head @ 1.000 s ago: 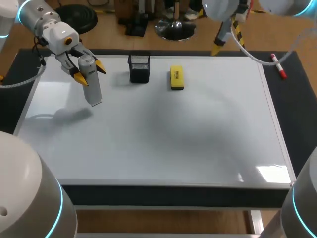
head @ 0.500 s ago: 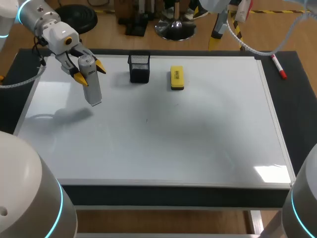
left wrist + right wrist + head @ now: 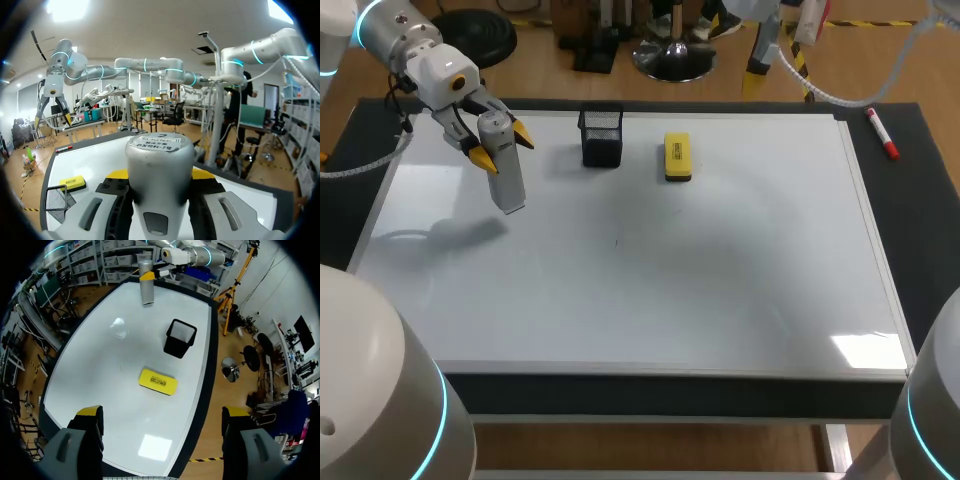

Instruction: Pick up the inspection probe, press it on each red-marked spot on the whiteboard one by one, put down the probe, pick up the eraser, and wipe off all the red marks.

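The left gripper (image 3: 502,145) is clamped on the probe (image 3: 508,185), a grey cylinder. Its yellow tips press the upper part from two sides. In the head view the pair sits at ten o'clock on the whiteboard (image 3: 670,290). The probe leans, top toward the far edge and lower end toward the board, with a shadow on the board at its seven o'clock. The lower end hangs clear of the surface.

The left wrist view shows the probe's flat top filling the space between that gripper's fingers. Beyond it are the board, the eraser (image 3: 72,183) and a black mesh cup (image 3: 56,200).

The cup (image 3: 602,137) stands upright near the board's far edge, at about eleven o'clock. The yellow eraser (image 3: 677,157) lies flat just beside it at its three o'clock, the two apart. A red-capped marker (image 3: 882,133) lies on the dark worktop (image 3: 925,230) off the board's two o'clock corner. A tiny dark speck (image 3: 616,241) shows near the board's middle.

The right gripper (image 3: 161,412) is spread wide and holds nothing. In its wrist view it hangs high over the board's edge, one finger above the board and the other out past the worktop. Ahead of it lies the eraser, then the cup, and farthest the probe in the left gripper.
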Motion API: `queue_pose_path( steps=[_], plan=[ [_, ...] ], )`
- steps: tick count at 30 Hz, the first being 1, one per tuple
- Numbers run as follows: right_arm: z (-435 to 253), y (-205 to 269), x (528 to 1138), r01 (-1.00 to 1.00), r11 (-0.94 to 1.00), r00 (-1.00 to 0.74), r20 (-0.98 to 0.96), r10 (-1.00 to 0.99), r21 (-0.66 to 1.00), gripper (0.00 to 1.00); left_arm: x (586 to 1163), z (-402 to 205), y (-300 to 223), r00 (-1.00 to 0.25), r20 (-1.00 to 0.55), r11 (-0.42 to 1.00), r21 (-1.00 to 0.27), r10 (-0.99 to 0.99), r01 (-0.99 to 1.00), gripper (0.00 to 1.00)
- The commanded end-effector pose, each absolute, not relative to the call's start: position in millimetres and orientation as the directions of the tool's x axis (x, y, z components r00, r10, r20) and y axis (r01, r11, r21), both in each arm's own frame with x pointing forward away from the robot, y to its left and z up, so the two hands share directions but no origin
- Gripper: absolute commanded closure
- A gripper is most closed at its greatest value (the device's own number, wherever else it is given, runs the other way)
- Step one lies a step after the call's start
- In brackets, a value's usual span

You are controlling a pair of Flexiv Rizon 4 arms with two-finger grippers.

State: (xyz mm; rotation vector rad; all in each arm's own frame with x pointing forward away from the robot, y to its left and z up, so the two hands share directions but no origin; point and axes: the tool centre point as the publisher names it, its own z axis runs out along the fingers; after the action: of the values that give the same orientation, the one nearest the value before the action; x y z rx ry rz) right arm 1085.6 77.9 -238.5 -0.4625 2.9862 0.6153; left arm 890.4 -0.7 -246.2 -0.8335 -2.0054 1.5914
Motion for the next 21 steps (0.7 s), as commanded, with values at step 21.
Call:
queue_pose_path(
  steps=[21],
  plan=[
    [-236.3,77.9,1088.5,-0.302,0.877,-0.953,-0.099,-0.286,0.373,0.00,944.5,-190.7,-26.3,-0.794,-0.022,0.214,-0.958,0.608,0.191,1.00]
  ],
)
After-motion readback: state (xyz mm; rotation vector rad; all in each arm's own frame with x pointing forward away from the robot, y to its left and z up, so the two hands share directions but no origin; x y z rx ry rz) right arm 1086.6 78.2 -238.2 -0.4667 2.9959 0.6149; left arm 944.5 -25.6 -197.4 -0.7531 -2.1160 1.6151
